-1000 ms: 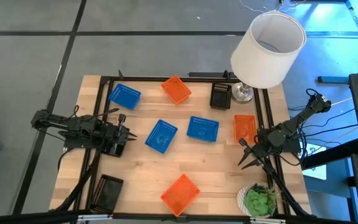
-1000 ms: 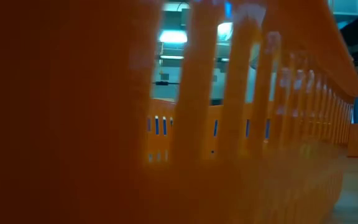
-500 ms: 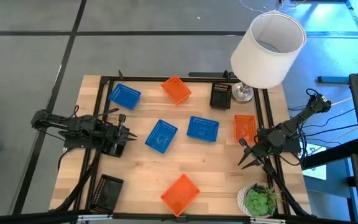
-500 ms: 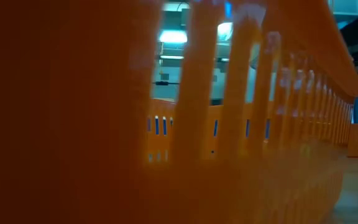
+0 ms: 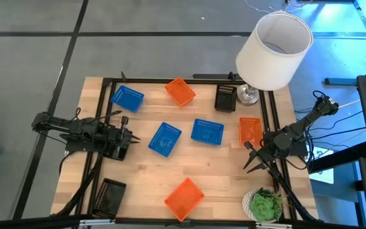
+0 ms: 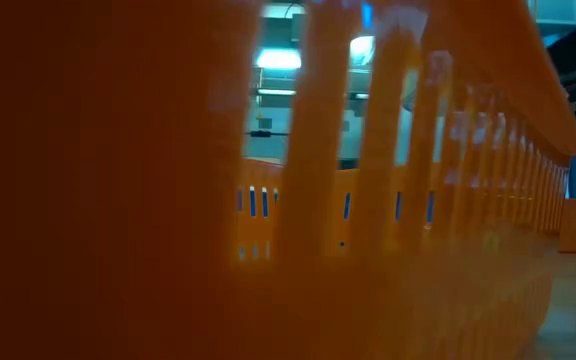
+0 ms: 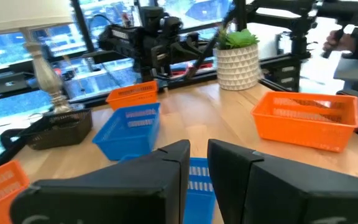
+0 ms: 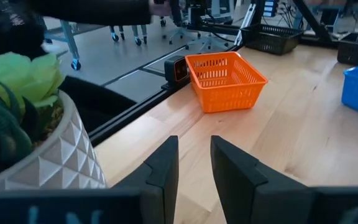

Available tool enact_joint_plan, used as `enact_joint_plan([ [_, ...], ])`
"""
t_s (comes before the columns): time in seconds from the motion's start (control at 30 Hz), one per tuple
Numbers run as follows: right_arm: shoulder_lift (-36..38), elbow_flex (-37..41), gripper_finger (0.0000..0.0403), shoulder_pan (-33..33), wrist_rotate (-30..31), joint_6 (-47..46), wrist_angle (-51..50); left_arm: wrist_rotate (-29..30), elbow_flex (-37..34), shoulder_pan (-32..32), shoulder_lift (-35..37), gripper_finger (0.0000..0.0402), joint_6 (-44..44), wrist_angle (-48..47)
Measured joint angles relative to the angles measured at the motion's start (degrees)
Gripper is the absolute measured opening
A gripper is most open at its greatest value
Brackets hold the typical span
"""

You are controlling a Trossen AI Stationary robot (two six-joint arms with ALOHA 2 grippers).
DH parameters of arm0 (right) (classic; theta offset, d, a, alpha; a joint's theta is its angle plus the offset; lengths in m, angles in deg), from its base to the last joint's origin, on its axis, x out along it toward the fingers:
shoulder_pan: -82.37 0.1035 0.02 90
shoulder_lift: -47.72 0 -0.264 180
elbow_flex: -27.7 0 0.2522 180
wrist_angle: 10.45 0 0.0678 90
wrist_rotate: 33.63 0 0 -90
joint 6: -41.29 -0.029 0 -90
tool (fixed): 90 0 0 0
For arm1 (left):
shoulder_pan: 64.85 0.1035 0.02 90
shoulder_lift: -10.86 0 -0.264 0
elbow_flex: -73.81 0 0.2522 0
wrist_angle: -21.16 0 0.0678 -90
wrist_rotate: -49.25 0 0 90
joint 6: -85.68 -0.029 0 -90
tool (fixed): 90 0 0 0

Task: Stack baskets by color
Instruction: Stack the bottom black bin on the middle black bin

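Observation:
Nine baskets lie apart on the wooden table, each on its base. Blue ones are at the far left (image 5: 127, 97) and mid-table (image 5: 164, 138) (image 5: 207, 131). Orange ones sit at the far middle (image 5: 180, 91), the right (image 5: 250, 131) and the near edge (image 5: 184, 198). Black ones sit by the lamp (image 5: 225, 98), under my left arm and at the near left (image 5: 108, 197). My left gripper (image 5: 131, 137) hovers at the left, open by a narrow gap (image 7: 199, 158), pointing at the mid-table blue basket. My right gripper (image 5: 251, 162) hovers at the right, open (image 8: 194, 162), pointing toward the near orange basket (image 8: 224, 79).
A white lamp (image 5: 273, 51) stands at the far right corner and a potted green plant (image 5: 265, 205) at the near right corner. A black frame (image 5: 170, 80) runs around the table. The near orange basket's wall (image 6: 268, 200) fills the low view.

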Motion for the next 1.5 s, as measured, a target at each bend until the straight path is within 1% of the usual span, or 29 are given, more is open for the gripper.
enact_joint_plan([
  [0.1, 0.0, 0.0, 0.0094, 0.0, 0.0, 3.2, 0.0, 1.2, 0.0, 0.0, 0.0, 0.005, 0.0, 0.7],
  [0.2, 0.0, 0.0, 0.0094, 0.0, 0.0, 3.4, 0.0, 2.5, 0.6, 0.0, 0.0, 0.005, -1.1, 3.0],
  [0.3, 0.0, 0.0, 0.0094, 0.0, 0.0, 2.1, 0.0, 3.1, 4.4, 0.0, -0.4, 0.005, 3.3, 2.8],
  [0.4, 0.0, 0.0, 0.0094, 0.0, 0.0, 2.1, 0.0, 5.9, 9.6, 0.0, -2.9, 0.005, 7.5, -3.5],
  [0.5, 0.0, 0.0, 0.0094, 0.0, 0.0, 2.0, 0.0, 10.3, 14.9, 0.0, -8.3, 0.005, 13.0, -9.5],
  [0.57, 0.0, 0.0, 0.0094, 0.0, 0.0, 2.0, 0.0, 12.7, 18.4, 0.0, -12.5, 0.005, 17.5, -12.4],
  [0.63, 0.0, 0.0, 0.0094, 0.0, 0.0, 2.0, 0.0, 13.6, 22.4, 0.0, -17.1, 0.005, 22.5, -17.0],
  [0.73, 0.0, 0.0, 0.0094, 0.0, 0.0, 2.0, 0.0, 13.8, 29.0, 0.0, -24.4, 0.005, 33.7, -27.5],
  [0.83, 0.0, 0.0, 0.0094, 0.0, 0.0, 1.2, 0.1, 12.6, 35.7, 0.0, -30.9, 0.005, 45.2, -39.2],
  [0.93, 0.0, 0.0, 0.0094, 0.0, 0.0, -3.2, 0.1, 11.4, 41.5, 0.0, -36.8, 0.005, 56.9, -50.3],
  [1.0, 0.0, 0.0, 0.0094, 0.0, 0.0, -4.0, 0.1, 10.0, 44.1, 0.0, -39.8, 0.005, 63.7, -56.2],
  [1.03, 0.0, 0.0, 0.0094, 0.0, 0.0, -3.9, 0.1, 8.8, 44.8, 0.0, -40.9, 0.005, 66.6, -57.6],
  [1.1, 0.0, 0.0, 0.0094, 0.0, 0.0, -3.9, 0.1, 5.7, 45.3, -0.1, -41.9, 0.005, 70.5, -57.3],
  [1.17, 0.0, 0.0, 0.0094, 0.0, 0.0, -3.9, 0.1, 3.2, 45.3, -0.3, -42.2, 0.005, 71.8, -56.4],
  [1.37, 0.0, 0.0, 0.0094, 0.0, 0.0, -3.8, 0.1, 2.5, 45.3, -1.4, -42.6, 0.005, 72.2, -53.5],
  [1.5, 0.0, 0.0, 0.0094, 0.0, 0.0, -3.8, 0.1, 2.0, 45.3, -1.4, -42.6, 0.005, 73.1, -53.3],
])
